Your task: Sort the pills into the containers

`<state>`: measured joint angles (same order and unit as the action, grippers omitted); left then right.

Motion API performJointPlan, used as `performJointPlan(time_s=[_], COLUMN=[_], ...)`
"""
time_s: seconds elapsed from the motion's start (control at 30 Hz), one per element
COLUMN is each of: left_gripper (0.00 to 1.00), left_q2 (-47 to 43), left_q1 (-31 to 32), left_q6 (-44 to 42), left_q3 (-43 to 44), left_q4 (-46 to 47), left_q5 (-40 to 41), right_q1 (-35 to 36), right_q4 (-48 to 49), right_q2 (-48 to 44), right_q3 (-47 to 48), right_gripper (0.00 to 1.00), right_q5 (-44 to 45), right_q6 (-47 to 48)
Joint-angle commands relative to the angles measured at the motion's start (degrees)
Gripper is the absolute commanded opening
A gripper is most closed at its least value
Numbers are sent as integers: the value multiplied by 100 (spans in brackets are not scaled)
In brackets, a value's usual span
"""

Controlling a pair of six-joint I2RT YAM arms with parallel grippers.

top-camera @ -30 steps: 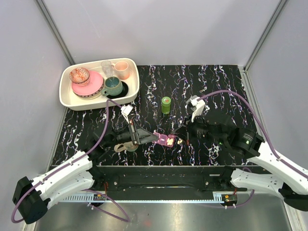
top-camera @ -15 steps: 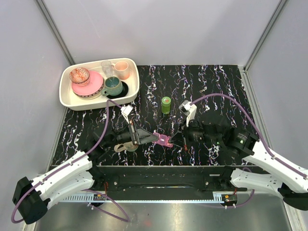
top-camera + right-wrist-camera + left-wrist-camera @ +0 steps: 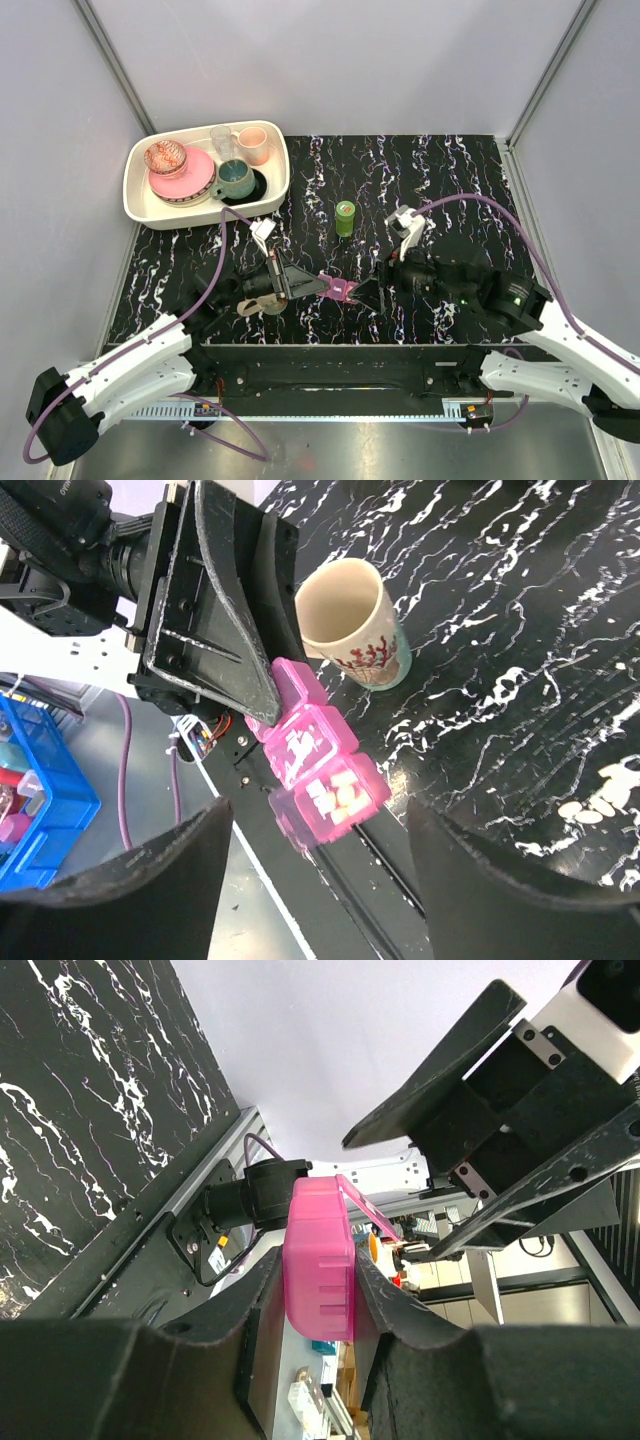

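Note:
My left gripper (image 3: 322,285) is shut on one end of the magenta-purple pill box (image 3: 338,290) and holds it well above the table's near edge. In the left wrist view the box (image 3: 320,1270) is pinched between both fingers. My right gripper (image 3: 370,291) is open just right of the box's free end, its fingers spread on either side without touching it. In the right wrist view the end compartment of the box (image 3: 300,742) holds pale cream pills (image 3: 340,795) and its lid flap hangs open. The lime-green bottle (image 3: 345,217) stands upright farther back.
A beige mug (image 3: 350,620) stands on the table beside my left gripper (image 3: 220,630). A cream tray (image 3: 275,190) at the back left holds a pink plate, cups and a glass. The table's metal front rail (image 3: 330,360) runs under the box.
My right gripper was shut at the box's free end and has now opened. The left gripper and the box stay nearly in place.

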<state>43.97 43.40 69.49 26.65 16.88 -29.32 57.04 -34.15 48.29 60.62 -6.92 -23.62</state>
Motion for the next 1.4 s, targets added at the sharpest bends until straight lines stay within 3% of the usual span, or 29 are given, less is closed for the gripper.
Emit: performJointPlan(time_s=[0.0,0.33,0.67,0.97,1.23,1.37], left_gripper=[0,0,0,0,0,0], left_q2=[-99,59,200,235,262,262], left_q1=[11,11,2,2,2,2], left_q6=[29,372,442,390,416,433], left_q3=[226,165,296,384,385,393], left_q4=[464,1273,1467,1309,1282,1300], left_q5=[93,225,286,313,322,322], right_q1=[-17,-17,-17,-17,-17,-26], right_q4=[259,1866,2940,3239,3362,3354], right_q2=[-381,-1252,-1437,-1472,-1314,-1278], right_q3=[161,-1340,-2072,-2362,-2335,-2353], right_gripper=[78,79,78,49,51,38], right_q5=[804,1491,1096,894,709,709], right_q6=[-169,-2408,-3281,-3518,-3501,-3501])
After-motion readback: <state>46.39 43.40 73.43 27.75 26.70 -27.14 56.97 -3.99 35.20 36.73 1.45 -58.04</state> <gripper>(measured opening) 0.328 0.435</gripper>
